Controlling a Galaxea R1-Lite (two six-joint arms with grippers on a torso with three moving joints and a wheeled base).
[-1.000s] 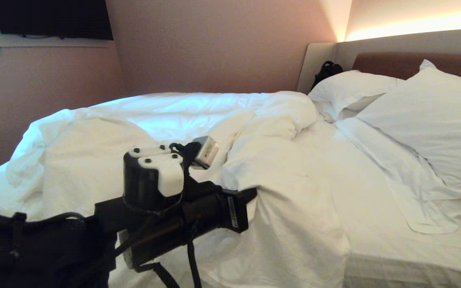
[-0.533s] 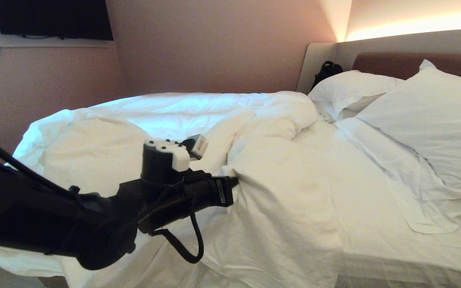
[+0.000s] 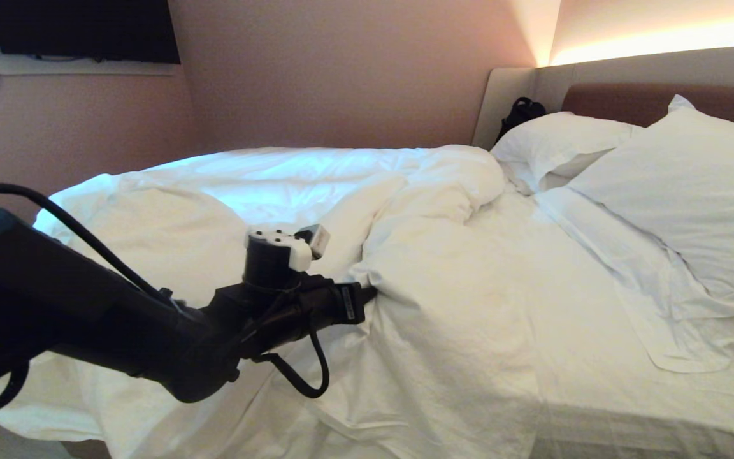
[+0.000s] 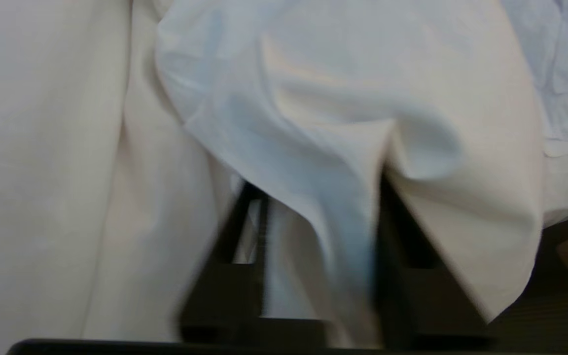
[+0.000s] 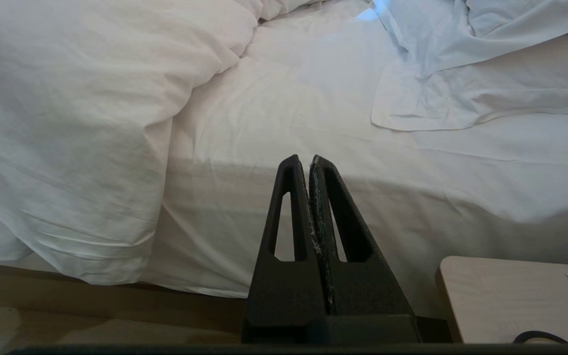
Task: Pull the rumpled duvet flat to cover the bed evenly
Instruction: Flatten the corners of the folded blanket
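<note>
The white duvet (image 3: pixel 443 299) lies bunched over the foot half of the bed (image 3: pixel 596 370), and the sheet near the pillows is bare. My left gripper (image 3: pixel 372 292) reaches across the duvet's near side, its tips tucked at a fold's edge. In the left wrist view the left gripper (image 4: pixel 318 180) is open, its fingers (image 4: pixel 244 222) apart, with a loose fold of duvet (image 4: pixel 313 98) draped between them. My right gripper (image 5: pixel 306 158) hangs shut and empty beside the mattress, below the duvet (image 5: pixel 67 98), outside the head view.
Two pillows (image 3: pixel 692 191) (image 3: pixel 564 137) lean on the brown headboard (image 3: pixel 622 102). A black bag (image 3: pixel 520 111) sits in the far corner. The tan bed base (image 5: pixel 42 296) and a light wooden tabletop (image 5: pixel 501 296) are near my right gripper. A dark screen (image 3: pixel 80 29) hangs on the left wall.
My left arm has stretched further out over the bed, away from the camera. Its wrist has shifted slightly right and up in the head view. The duvet has barely moved.
</note>
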